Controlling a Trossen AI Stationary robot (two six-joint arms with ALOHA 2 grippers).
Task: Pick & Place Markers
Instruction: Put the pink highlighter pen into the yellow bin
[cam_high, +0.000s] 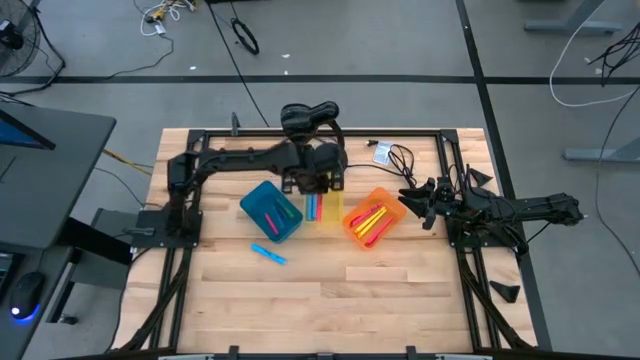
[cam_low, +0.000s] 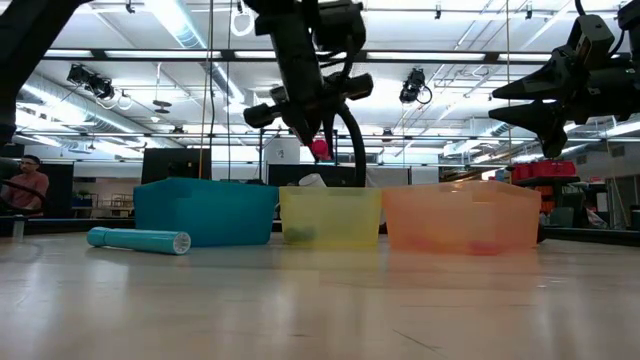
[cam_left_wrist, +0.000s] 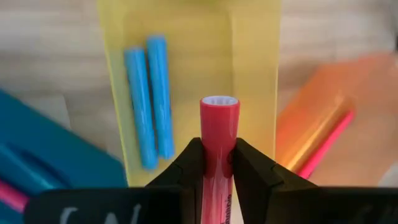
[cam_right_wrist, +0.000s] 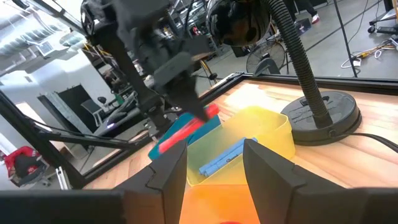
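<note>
From above, the left gripper (cam_high: 317, 182) hangs over the translucent yellow plastic bin (cam_high: 322, 214), which stands between the blue plastic bin (cam_high: 262, 200) and the orange plastic bin (cam_high: 392, 204). A loose light-blue marker (cam_high: 268, 254) lies on the wooden table (cam_high: 330, 300). The low view shows this gripper holding a red-pink marker (cam_low: 320, 150) above the yellow bin. Its wrist view shows the fingers (cam_left_wrist: 255, 171) clamped on that marker above two blue markers (cam_left_wrist: 149, 99). The right gripper (cam_right_wrist: 214, 163), jaws apart, hovers by the orange bin.

A glossy red plastic marker (cam_left_wrist: 219, 146) sits between the left gripper's (cam_left_wrist: 217, 163) matt black fingers above a translucent yellow plastic bin (cam_left_wrist: 255, 74), with pale, smooth-planked wood table (cam_high: 330, 290) at 10 o'clock.
</note>
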